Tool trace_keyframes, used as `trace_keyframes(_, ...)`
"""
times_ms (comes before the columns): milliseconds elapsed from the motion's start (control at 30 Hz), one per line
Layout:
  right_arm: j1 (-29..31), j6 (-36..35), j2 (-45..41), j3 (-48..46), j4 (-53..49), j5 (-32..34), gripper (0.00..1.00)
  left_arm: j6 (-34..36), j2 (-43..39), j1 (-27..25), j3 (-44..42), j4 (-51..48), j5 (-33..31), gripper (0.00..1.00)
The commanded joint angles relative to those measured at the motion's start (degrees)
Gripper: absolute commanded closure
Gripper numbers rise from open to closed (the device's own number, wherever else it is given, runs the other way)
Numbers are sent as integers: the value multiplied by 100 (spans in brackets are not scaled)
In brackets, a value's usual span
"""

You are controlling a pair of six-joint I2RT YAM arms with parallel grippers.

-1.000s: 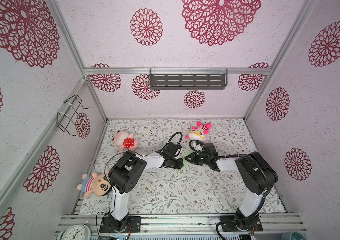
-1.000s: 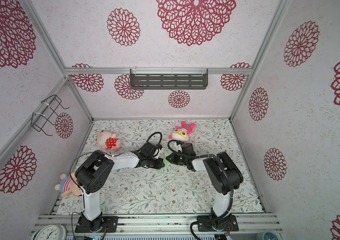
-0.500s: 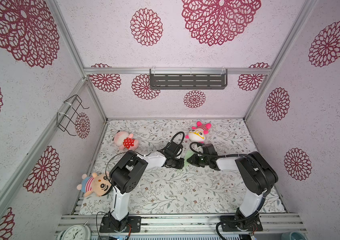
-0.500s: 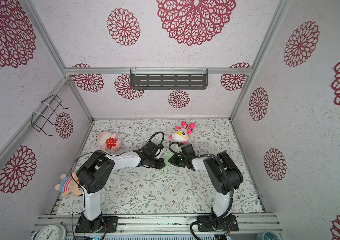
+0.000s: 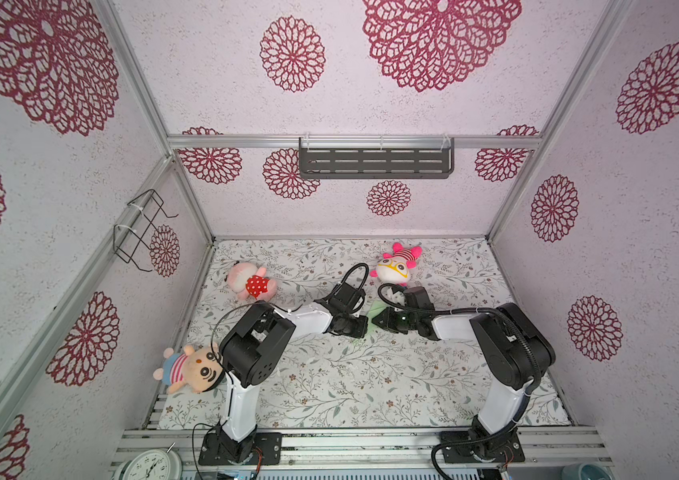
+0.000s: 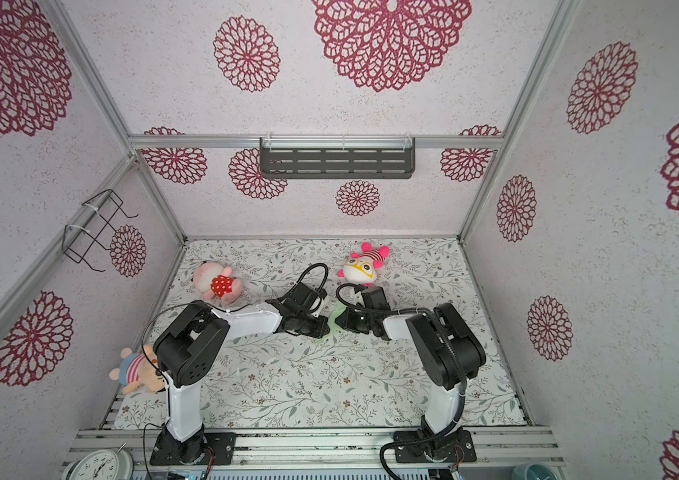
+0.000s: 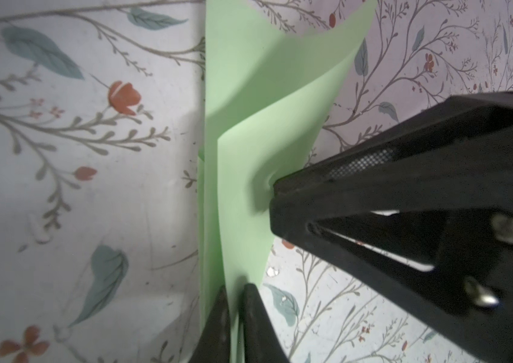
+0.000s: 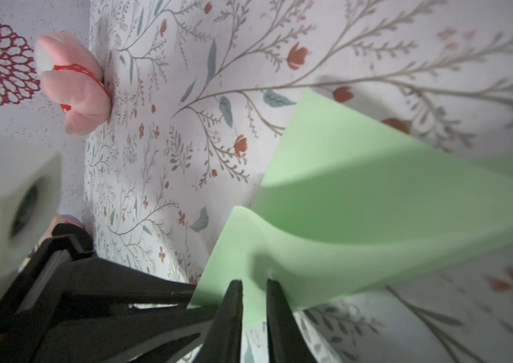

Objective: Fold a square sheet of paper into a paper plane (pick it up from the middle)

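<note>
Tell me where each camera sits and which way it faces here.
Both top views: high above the front edge, looking down at the floral table; the left arm and right arm show whole, meeting at the green paper sheet.
Left wrist: on the left arm, looking past the left gripper at the sheet; the right gripper shows too.
Right wrist: on the right arm, facing the sheet; both grippers and a pink plush toy show.
Shared: both wrist views show both grippers at the sheet.

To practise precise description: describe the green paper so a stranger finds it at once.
On the flowered tabletop, near its middle, the left hand and right hand meet. The left one pinches the paper. It alone is thin, plain pale green; its neighbours are plush toys.
</note>
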Motion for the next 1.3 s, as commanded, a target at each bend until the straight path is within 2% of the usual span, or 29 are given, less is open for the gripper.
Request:
trace_keyframes(0, 6, 44, -254, 4, 342, -492, 81, -41, 556, -33, -264, -646, -362, 87)
trace_keyframes(233, 14, 288, -178, -197, 529, -614, 84, -53, 583, -43, -319, -613, -351, 87)
trace_keyframes(867, 21, 166, 225, -49, 27, -405, 85, 2, 573, -42, -336, -617, -325, 87)
trace_keyframes(1100, 17, 305, -85, -92, 466, -662, 86, 2, 565, -43, -345, -616, -325, 88)
trace_keyframes(1267, 20, 379, 98, -92, 539, -707, 88, 3, 556, -46, -345, -607, -334, 88)
